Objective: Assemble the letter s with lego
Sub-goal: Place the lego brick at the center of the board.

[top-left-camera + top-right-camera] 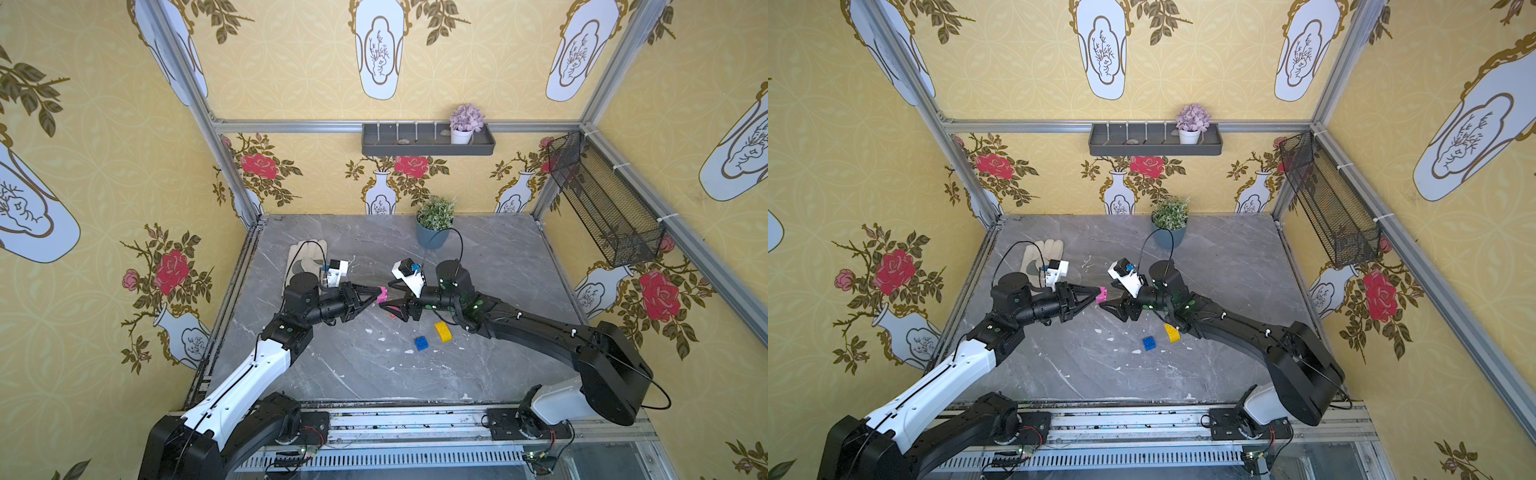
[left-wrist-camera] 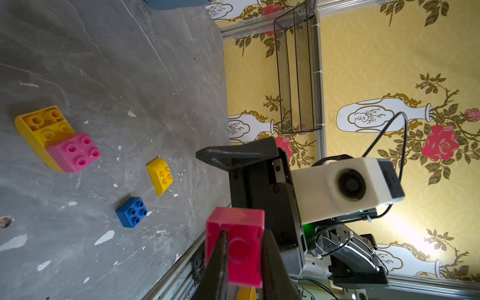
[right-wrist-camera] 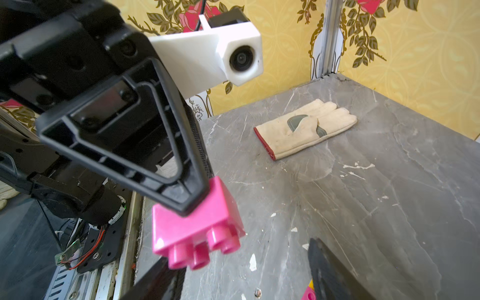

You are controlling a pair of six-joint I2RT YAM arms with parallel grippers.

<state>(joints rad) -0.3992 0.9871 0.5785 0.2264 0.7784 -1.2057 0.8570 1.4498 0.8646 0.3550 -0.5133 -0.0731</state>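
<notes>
The left gripper [image 1: 376,292] clenches a glossy pink square brick [image 2: 233,246] by its smooth sides, off the grey marbled table [image 1: 365,374] at mid-scene, studs turned toward the right gripper [image 1: 1105,296]. That one's black triangular fingers stand apart, holding nothing, the brick at their mouth. Beneath them lies a yellow bar [image 2: 39,127] with a rounded end, joined to a second pink square [image 2: 74,152]. Just near-right lie a blue square brick [image 1: 421,343] and a curved yellow brick [image 1: 443,331], apart. A pale leathery glove [image 3: 306,130] lies flat, far left.

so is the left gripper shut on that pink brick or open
shut on it: the left gripper clamps the pink brick from both sides, off the table
</notes>
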